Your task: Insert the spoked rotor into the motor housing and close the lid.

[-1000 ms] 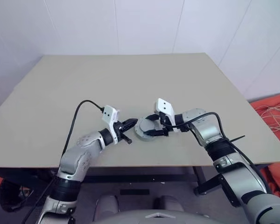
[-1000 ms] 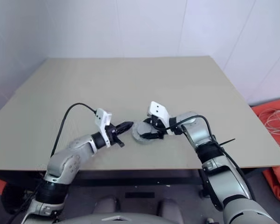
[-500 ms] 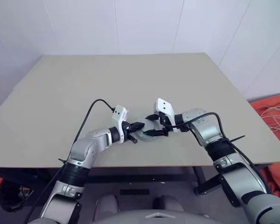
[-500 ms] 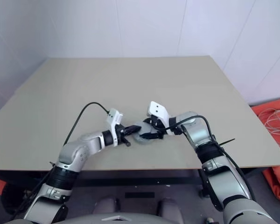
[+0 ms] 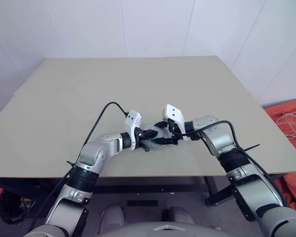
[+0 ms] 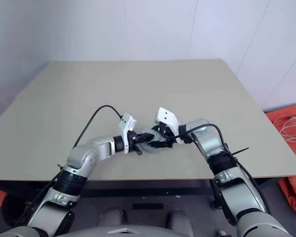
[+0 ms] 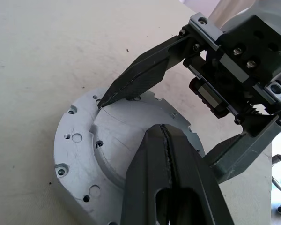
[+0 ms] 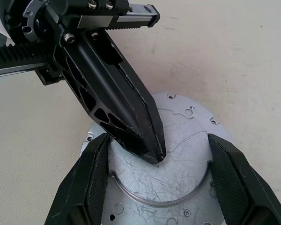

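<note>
My left gripper reaches in from the left over the near middle of the beige table, its two black fingers pressed tight together with nothing between them. From the right wrist view their joined tip comes down onto the scratched silver face of a round grey metal part, near that face's centre; it looks to be touching, though I cannot tell how firmly. That part is the lid: a flat disc with a raised round middle and an outer flange dotted with small holes and screws. It lies flat and level, and from the head views it sits on the motor housing, a short grey round body resting on the table between my two hands. I cannot see inside the housing, so I cannot tell where the spoked rotor is. On the right, my right gripper reaches in toward the left, its fingers spread wide, one on either side of the raised middle of the lid. In the left wrist view one right finger has its point on the flange at the edge of the raised step. The other finger's contact is hidden behind my own left fingers. A black cable loops up from my left wrist.
</note>
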`<action>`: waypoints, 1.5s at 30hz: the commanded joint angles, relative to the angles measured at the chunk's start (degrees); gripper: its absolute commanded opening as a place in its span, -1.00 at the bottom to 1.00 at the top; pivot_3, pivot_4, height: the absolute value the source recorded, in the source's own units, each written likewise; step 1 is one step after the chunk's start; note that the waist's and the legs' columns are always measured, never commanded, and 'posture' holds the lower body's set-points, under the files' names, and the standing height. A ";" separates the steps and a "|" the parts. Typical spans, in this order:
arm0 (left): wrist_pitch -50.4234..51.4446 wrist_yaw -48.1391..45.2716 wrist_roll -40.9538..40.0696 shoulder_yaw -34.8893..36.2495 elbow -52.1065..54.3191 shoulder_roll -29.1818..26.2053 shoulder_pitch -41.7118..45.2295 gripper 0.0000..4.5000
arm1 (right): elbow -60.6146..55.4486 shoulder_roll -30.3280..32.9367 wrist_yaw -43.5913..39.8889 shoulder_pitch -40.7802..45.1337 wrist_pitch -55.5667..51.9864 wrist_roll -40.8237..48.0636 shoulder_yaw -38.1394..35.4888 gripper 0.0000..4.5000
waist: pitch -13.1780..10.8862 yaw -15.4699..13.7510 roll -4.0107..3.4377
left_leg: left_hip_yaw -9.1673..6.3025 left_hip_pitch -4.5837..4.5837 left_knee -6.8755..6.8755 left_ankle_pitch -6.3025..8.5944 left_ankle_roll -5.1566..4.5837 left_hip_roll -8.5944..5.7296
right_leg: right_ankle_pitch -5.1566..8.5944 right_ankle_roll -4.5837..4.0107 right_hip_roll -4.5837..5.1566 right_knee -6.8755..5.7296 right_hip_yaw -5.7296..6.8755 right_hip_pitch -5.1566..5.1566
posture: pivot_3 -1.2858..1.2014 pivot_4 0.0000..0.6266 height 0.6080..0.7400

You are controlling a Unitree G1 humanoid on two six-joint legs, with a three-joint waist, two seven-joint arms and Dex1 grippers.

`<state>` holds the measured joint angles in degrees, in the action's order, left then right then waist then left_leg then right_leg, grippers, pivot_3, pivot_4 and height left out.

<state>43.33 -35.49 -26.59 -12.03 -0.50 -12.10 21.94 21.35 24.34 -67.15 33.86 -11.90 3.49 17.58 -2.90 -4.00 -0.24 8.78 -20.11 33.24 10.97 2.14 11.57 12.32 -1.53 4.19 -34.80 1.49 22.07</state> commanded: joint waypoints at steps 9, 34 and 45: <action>2.03 0.67 1.24 -0.89 0.23 -0.18 -1.40 -1.00 | -2.90 0.52 0.93 -0.29 -1.38 0.83 -1.04 0.99 | 0.00 -0.02 0.00 | 0.00 -0.01 -0.05 0.00 0.00 -0.01 | 0.01 0.00 0.01 0.04 0.00 0.00 | 0.03 -1.00 1.00; 1.22 1.47 1.75 -0.10 -1.15 1.38 -1.34 -1.00 | 7.88 12.00 -4.41 8.36 -17.27 7.12 -10.01 0.99 | -0.01 0.01 -0.01 | 0.01 -0.06 -0.06 0.00 -0.02 -0.03 | 0.02 0.01 0.02 0.08 0.02 0.02 | 0.03 -1.00 1.00; 1.33 1.73 1.72 0.21 -1.13 1.71 -1.58 -1.00 | -5.88 12.01 -6.21 9.80 -55.37 20.16 -8.67 0.99 | -0.05 -0.88 -0.10 | 0.01 -0.05 -0.10 0.01 -0.04 -0.03 | 0.05 -0.07 0.03 0.10 0.02 0.03 | 0.03 -1.00 1.00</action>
<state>43.54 -34.58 -26.27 -11.57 0.05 -9.96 21.25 17.18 35.76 -73.40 41.92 -63.41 21.29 9.32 -2.95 -4.88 -0.34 8.79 -20.15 33.14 10.98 2.10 11.54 12.37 -1.59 4.22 -34.70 1.51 22.09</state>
